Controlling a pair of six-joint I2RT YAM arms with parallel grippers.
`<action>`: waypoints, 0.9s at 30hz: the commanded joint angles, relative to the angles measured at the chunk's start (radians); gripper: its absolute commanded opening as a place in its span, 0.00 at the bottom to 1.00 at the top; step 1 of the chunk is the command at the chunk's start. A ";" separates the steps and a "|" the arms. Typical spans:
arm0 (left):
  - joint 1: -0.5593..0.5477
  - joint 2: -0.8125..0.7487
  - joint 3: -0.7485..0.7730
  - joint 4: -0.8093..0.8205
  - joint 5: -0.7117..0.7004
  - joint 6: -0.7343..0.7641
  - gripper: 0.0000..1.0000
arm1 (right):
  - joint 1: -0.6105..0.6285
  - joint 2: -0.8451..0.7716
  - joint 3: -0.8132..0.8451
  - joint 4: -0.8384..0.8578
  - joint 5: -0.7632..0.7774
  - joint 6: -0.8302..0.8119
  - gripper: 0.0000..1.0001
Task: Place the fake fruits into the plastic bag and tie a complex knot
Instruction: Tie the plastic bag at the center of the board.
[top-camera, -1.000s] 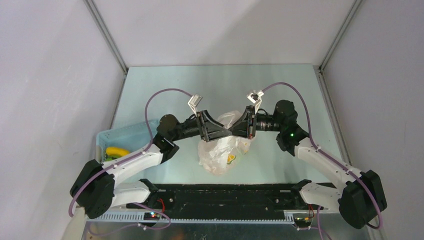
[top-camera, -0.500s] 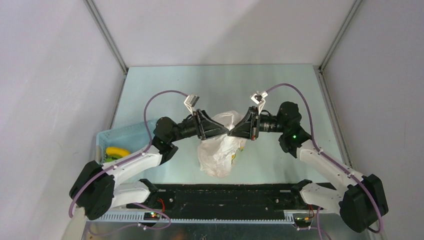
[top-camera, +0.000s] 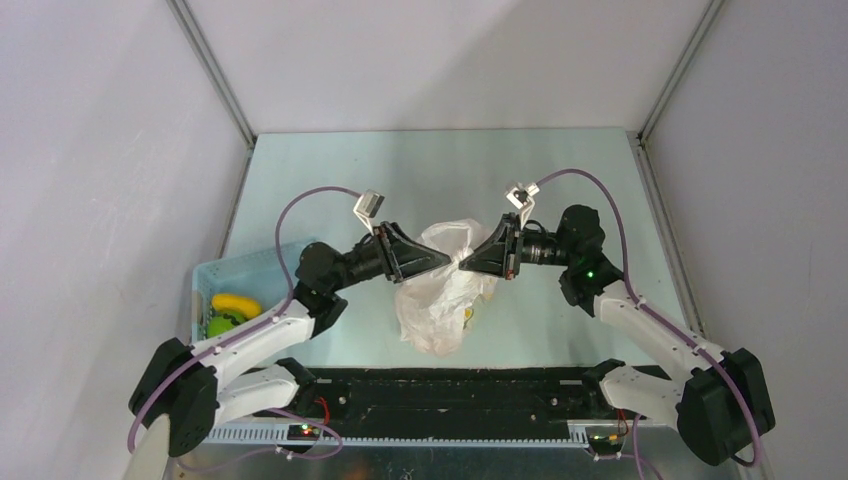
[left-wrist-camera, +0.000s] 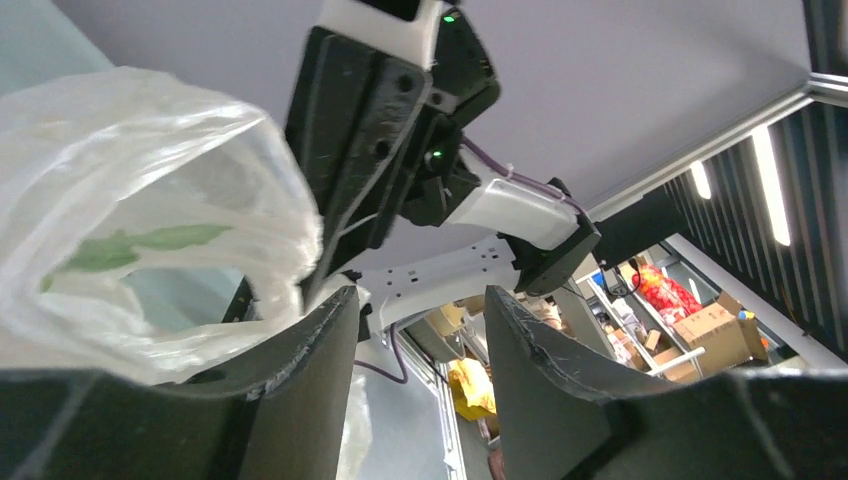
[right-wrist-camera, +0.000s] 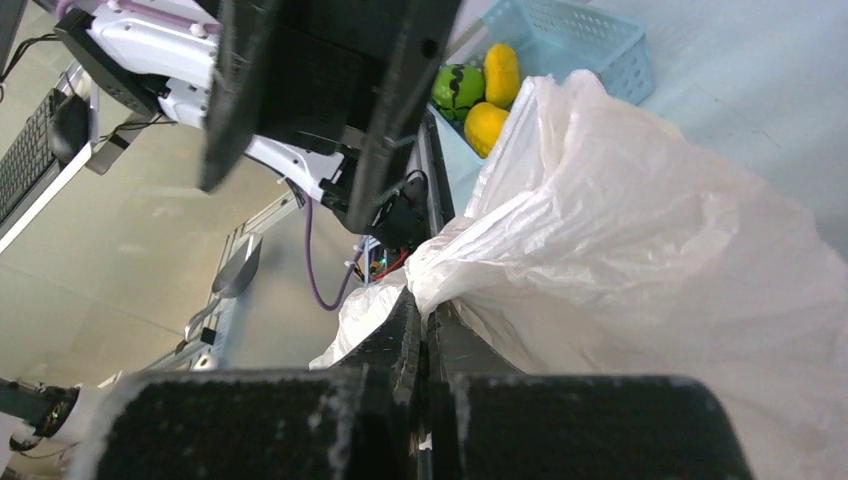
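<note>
**A:** Where is the plastic bag sitting?

**B:** It's lying mid-frame on the bench. Its long axis is running up and down the picture, with the neck pointing toward the upper centre.

**A:** How far along?

**B:** Something yellow is showing through it. But fruits are lying in the blue basket at the left, and I'm seeing no finished knot.

**A:** Jaws?

**B:** The right jaws are pinching the bunched neck, fully closed. The left jaws are standing partly open, with nothing showing between them.

The plastic bag is translucent white with green marks; basket light blue, fruits yellow and green.
</note>
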 joint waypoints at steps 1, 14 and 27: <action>0.007 -0.031 -0.003 0.123 -0.010 -0.025 0.53 | -0.011 -0.004 -0.013 0.024 0.020 0.007 0.00; 0.061 -0.045 0.083 -0.273 0.002 0.233 0.64 | -0.009 -0.029 -0.026 0.120 -0.016 0.063 0.00; -0.005 0.101 0.119 -0.039 0.147 0.068 0.76 | 0.026 -0.011 -0.049 0.300 0.005 0.132 0.00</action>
